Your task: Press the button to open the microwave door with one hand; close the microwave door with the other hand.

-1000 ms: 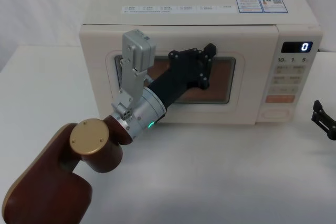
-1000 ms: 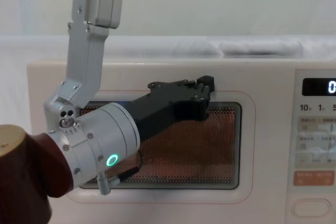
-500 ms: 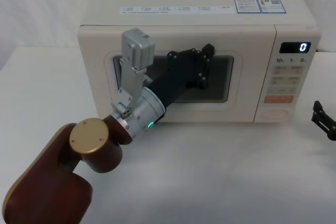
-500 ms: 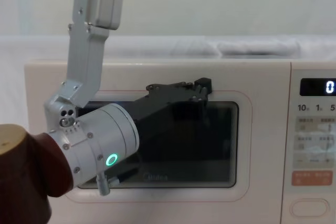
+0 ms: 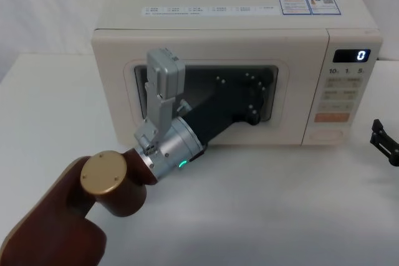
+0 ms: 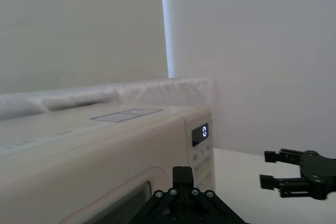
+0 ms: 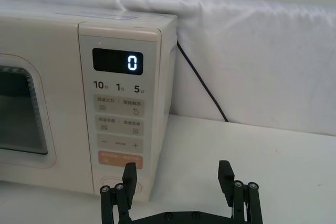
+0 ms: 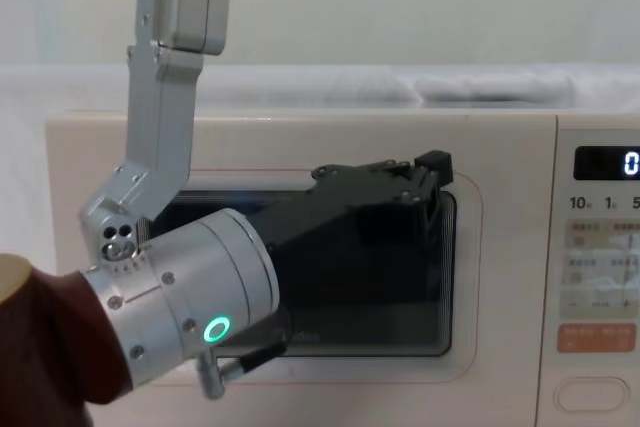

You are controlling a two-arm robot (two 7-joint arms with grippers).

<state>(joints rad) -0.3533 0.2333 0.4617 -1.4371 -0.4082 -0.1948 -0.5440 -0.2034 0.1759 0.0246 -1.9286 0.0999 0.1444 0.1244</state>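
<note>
A: Door?
B: Shut, the microwave door (image 5: 112,91) flush against the oven body, dark window facing forward, display (image 5: 352,56) reading 0.
A: And the left gripper?
B: Up in front of the window's upper right part, the left gripper (image 8: 432,172) close to the glass. Touching or not, cannot tell. Open or closed, cannot tell either: black against dark glass. Green ring light (image 8: 215,328) lit on the silver wrist.
A: Other side?
B: Low over the white table (image 5: 280,204), the right gripper (image 7: 177,178) off to the right of the control panel, spread wide with nothing between.
A: Button?
B: At the very bottom of the panel, the wide cream button (image 5: 327,135), just under the orange key (image 5: 331,117). Near the right gripper, not in contact
</note>
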